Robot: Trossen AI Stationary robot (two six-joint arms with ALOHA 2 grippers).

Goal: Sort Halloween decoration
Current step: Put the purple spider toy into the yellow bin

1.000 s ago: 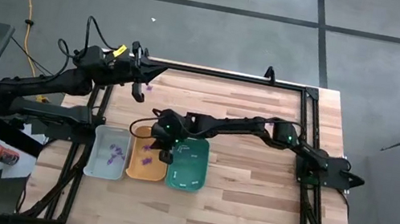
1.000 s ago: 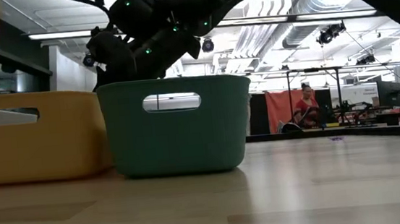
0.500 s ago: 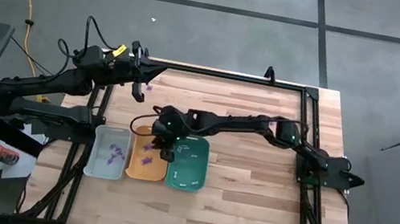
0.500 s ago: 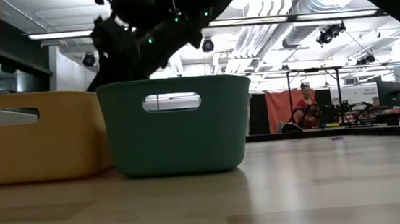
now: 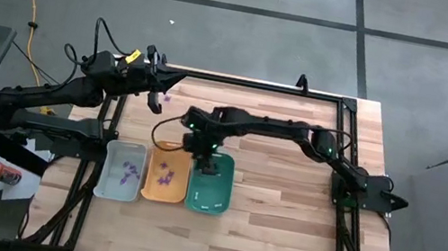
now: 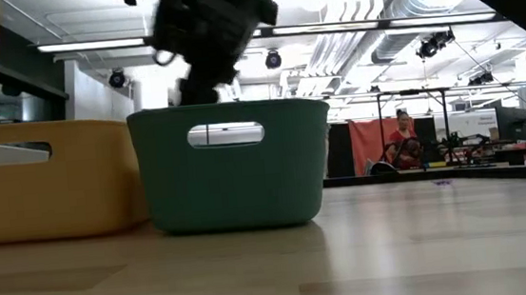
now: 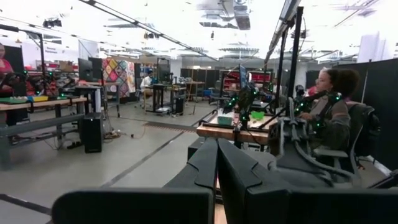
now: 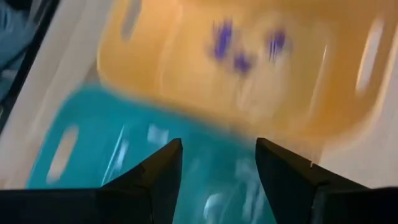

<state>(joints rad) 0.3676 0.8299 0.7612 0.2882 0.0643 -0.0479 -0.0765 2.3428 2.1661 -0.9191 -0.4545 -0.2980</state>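
Moved: since a second ago we see the right gripper (image 5: 207, 161) swing from the orange plastic tray (image 5: 160, 190) to the teal plastic tray's (image 5: 210, 196) far rim.
Right gripper: fingers apart, empty.
Left gripper (image 5: 156, 101): pressed together, empty, table's far left corner.
Decoration: tiny purple pieces (image 8: 222, 38) in orange tray.
Writing: none legible.

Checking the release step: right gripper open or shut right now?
Open. In the right wrist view the right gripper has its two dark fingers spread with nothing between them, above the teal tray beside the orange tray.
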